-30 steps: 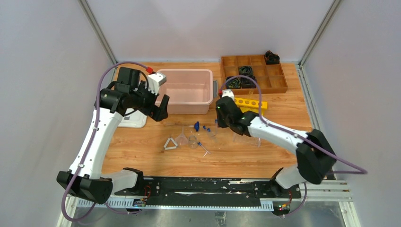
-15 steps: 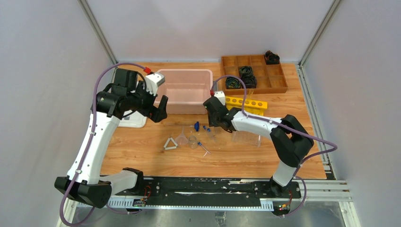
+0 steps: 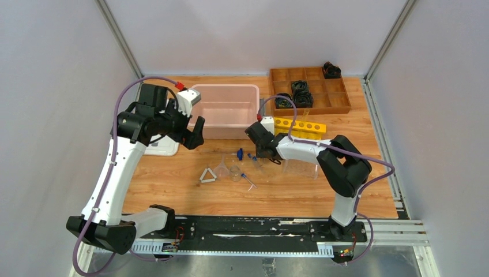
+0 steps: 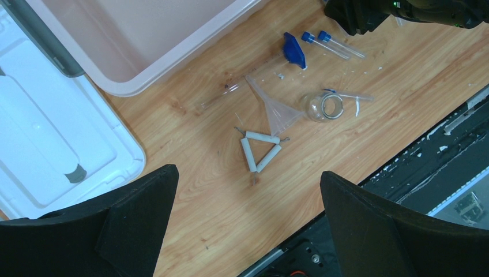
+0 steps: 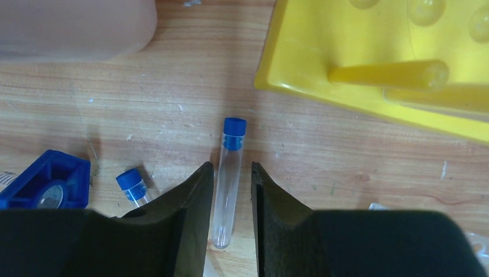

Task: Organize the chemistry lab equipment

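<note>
Two grippers: right gripper (image 5: 232, 168), lower centre, straddles a blue-capped tube (image 5: 231, 147) with narrowly parted jaws, unclamped; left gripper (image 4: 247, 175) gapes wide, holding nothing.

The left arm (image 3: 112, 173) and right arm (image 3: 303, 149) have white link shells and black joint housings, with black bases bolted on the black mounting rail (image 3: 248, 228). A purple cable (image 3: 118, 124) runs up each from that rail to a red plug (image 3: 183, 85). Farthest from the rail, the left gripper (image 4: 248, 176) and right gripper (image 5: 230, 165) have matte black wedge fingers.
</note>
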Tool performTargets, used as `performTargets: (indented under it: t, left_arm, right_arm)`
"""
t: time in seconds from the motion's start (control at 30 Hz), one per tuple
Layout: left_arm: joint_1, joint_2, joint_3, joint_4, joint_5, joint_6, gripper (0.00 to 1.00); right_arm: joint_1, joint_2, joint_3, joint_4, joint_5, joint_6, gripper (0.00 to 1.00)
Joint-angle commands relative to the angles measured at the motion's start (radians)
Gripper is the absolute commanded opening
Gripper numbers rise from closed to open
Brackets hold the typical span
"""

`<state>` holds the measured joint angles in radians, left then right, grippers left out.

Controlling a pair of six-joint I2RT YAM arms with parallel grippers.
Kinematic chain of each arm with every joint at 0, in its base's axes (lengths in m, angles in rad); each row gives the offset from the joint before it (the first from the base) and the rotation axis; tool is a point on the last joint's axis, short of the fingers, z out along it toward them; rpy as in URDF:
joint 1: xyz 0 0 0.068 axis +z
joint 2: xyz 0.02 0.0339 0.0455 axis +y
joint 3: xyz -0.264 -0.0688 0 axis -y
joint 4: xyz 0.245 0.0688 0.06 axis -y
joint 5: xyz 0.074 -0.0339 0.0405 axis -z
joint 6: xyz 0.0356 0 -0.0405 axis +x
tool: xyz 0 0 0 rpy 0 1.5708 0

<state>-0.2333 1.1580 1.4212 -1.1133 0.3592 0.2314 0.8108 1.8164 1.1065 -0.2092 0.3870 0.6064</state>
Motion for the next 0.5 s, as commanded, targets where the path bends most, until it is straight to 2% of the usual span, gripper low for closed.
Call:
performTargets:
  t: [0.0, 0.07, 0.27, 0.47]
  left_arm:
    - [-0.004, -0.025, 0.035, -0.005, 0.018, 0.002, 1.0]
    - [-0.004, -0.023, 0.036, -0.005, 0.026, 0.0, 1.0]
    - [-0.004, -0.018, 0.035, -0.005, 0.056, -0.005, 1.0]
    - [-0.004, -0.028, 0.032, -0.004, 0.07, 0.003, 1.0]
  right_arm:
    - [0.002, -0.002, -0.045, 0.005, 0.041, 0.096, 0.35]
    - [0.002, -0.022, -0.073, 0.015, 0.048, 0.114, 0.31]
    - [0.002, -0.14, -0.133, 0.025, 0.063, 0.131, 0.0]
    - [0.013, -0.349, -0.198, 0.022, 0.031, 0.14, 0.0]
